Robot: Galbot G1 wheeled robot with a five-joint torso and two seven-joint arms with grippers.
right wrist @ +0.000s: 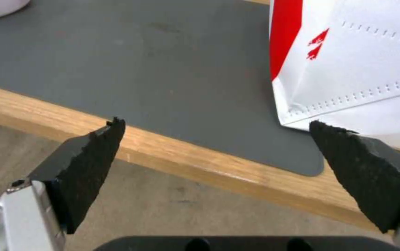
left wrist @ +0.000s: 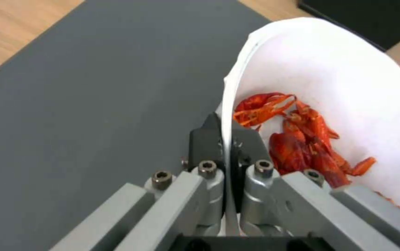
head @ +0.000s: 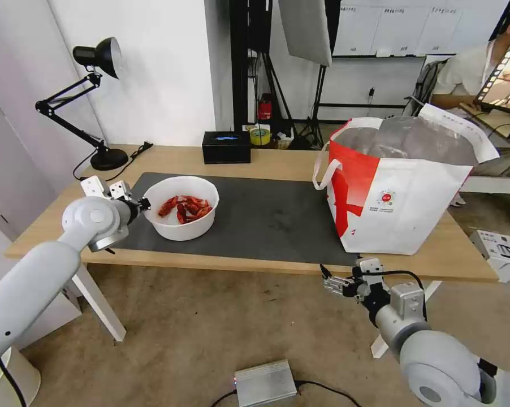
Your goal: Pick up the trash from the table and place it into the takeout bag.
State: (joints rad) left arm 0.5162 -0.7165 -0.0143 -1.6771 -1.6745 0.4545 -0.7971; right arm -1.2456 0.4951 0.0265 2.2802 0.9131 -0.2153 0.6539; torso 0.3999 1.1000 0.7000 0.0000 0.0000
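From the head camera, a long light-wood table (head: 277,161) with white legs carries a large matte dark grey mat (head: 266,217). On the mat's left part sits a white round bowl (head: 181,208) with smooth thin walls, holding a heap of glossy red crayfish shells (head: 187,208). The left gripper (head: 144,203) reaches to the bowl's left rim at the end of a rounded grey arm. On the right end of the table stands the big white takeout bag (head: 402,209) with red side panels, white strap handles, a crinkled silver foil lining and a small round red logo; its mouth gapes open. The right gripper (head: 326,278) hovers just off the table's front edge, in front of the bag. A black rectangular box (head: 226,147) rests at the far edge, and a black jointed desk lamp (head: 88,96) stands at the far left corner.

In the left wrist camera, the left gripper's (left wrist: 229,139) dark fingers are pinched onto the bowl's (left wrist: 330,80) thin white rim, one finger inside and one outside, with the shells (left wrist: 297,139) close by.

In the right wrist camera, the right gripper's (right wrist: 216,139) rough black wedge-shaped pads (right wrist: 93,164) are spread wide apart and hold nothing, hovering off the table's wooden front edge (right wrist: 200,158) near the bag's lower corner (right wrist: 349,69).
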